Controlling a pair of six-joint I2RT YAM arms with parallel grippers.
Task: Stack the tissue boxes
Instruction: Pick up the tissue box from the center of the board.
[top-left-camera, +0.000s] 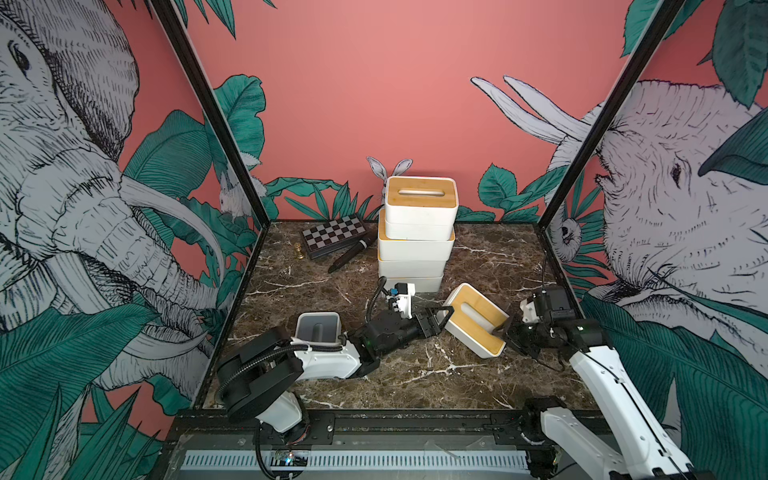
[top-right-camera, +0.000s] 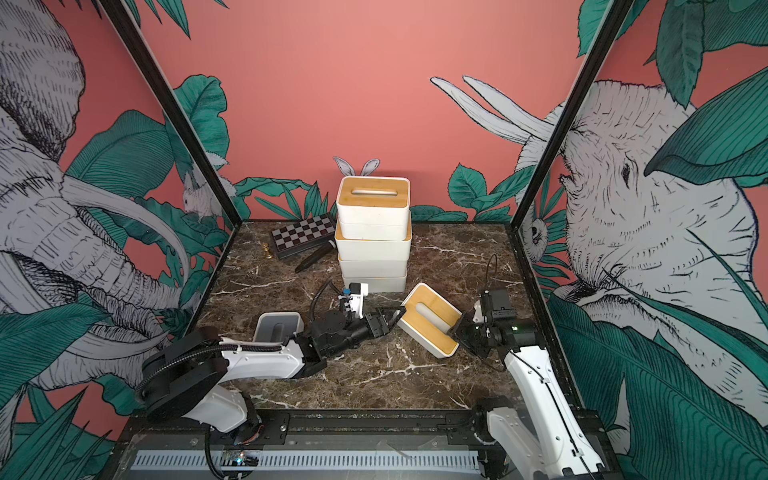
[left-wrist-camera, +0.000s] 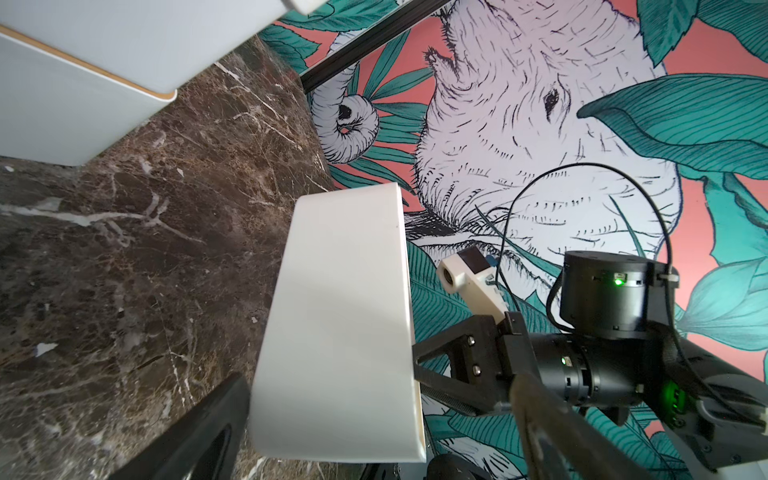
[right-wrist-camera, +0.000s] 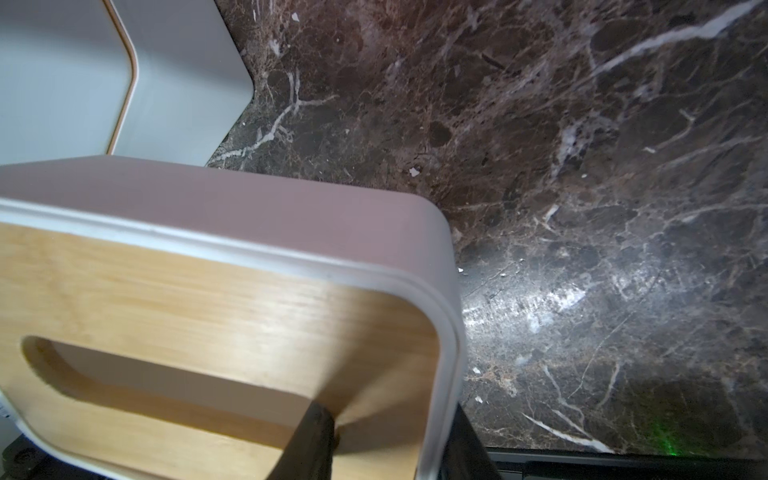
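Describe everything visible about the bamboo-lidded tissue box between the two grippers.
The tissue box is white, plastic-looking, round-cornered, with a flat bamboo-coloured lid cut by an oval slot. It lies diagonally in front of the stack, apart from it, lid up. The right gripper is shut on one end wall, a finger inside the slot. The open left gripper stands at the opposite end; contact there is unclear. Whether the box rests fully on the marble table cannot be told.

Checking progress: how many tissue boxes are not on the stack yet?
2: a grey-lidded box beside the left arm, and a bamboo-lidded box tilted in the right claw. Others could hide behind the stack.
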